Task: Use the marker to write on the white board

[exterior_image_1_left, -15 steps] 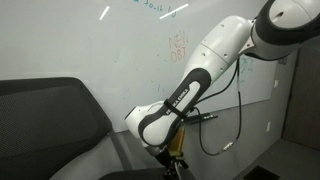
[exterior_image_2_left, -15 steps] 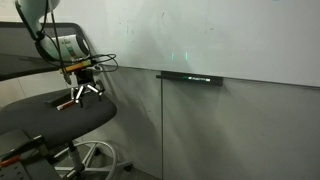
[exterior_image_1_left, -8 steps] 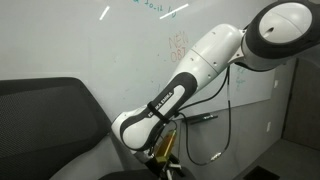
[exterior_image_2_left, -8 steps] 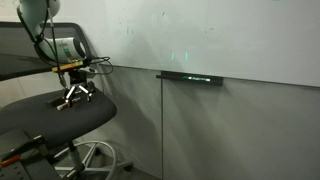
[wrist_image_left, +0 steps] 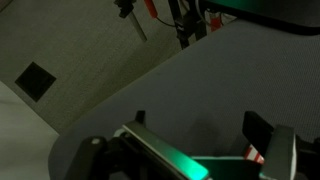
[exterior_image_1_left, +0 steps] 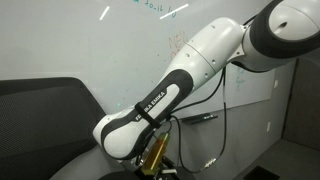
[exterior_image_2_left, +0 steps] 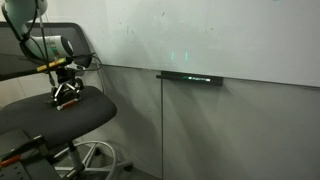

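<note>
- Moving level over the padded black office-chair seat (exterior_image_2_left: 45, 118) looks like the step in hand. The black two-finger Robotiq claw (exterior_image_2_left: 68, 94) hangs just above it, tilted well off straight down.
- Its jaws stand apart and released in the wrist view, with nothing between them that I can make out.
- A small red-and-white scrap (wrist_image_left: 255, 157) beside one finger may be the marker. Too little of it shows to be sure, so confirm the target before closing.
- Centre the jaws across the pen's barrel, lower slowly because the cushion will likely give, and grip mid-barrel so the tip sticks out.
- The very large glossy white wall board (exterior_image_1_left: 60, 40), with faint orange scribbles (exterior_image_1_left: 178, 43) and a thin dark ledge (exterior_image_2_left: 190, 77), stands behind and above the chair, well apart from the claw. Lift clear of the black backrest (exterior_image_1_left: 40, 110) before swinging over.
</note>
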Controlling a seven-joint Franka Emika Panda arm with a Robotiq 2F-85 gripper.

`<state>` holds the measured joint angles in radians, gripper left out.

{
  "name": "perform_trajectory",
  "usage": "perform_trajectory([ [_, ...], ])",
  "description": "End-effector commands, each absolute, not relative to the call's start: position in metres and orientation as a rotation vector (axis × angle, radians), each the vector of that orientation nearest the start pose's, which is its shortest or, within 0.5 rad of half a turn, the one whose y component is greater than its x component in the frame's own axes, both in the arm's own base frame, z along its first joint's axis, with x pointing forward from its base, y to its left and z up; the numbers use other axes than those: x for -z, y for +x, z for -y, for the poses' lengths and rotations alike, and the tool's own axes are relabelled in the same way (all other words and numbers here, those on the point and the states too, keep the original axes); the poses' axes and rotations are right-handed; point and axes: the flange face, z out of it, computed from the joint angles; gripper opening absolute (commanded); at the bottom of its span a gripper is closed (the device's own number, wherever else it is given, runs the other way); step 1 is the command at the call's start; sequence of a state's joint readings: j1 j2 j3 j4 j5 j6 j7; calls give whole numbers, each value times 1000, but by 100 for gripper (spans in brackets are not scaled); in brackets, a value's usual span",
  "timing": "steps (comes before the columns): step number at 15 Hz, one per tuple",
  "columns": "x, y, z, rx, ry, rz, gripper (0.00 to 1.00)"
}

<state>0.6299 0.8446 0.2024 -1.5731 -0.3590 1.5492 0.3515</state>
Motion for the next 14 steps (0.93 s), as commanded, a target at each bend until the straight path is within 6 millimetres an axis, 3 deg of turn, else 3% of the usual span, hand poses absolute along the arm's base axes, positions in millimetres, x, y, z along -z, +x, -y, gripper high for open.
perform_trajectory([
  [1, -124, 427, -418, 773, 2275, -719, 100],
  [9, -130, 451, -429, 875, 2244, -761, 100],
  [12, -129, 455, -435, 977, 2232, -848, 100],
  [14, -137, 456, -438, 1049, 2217, -1000, 100],
])
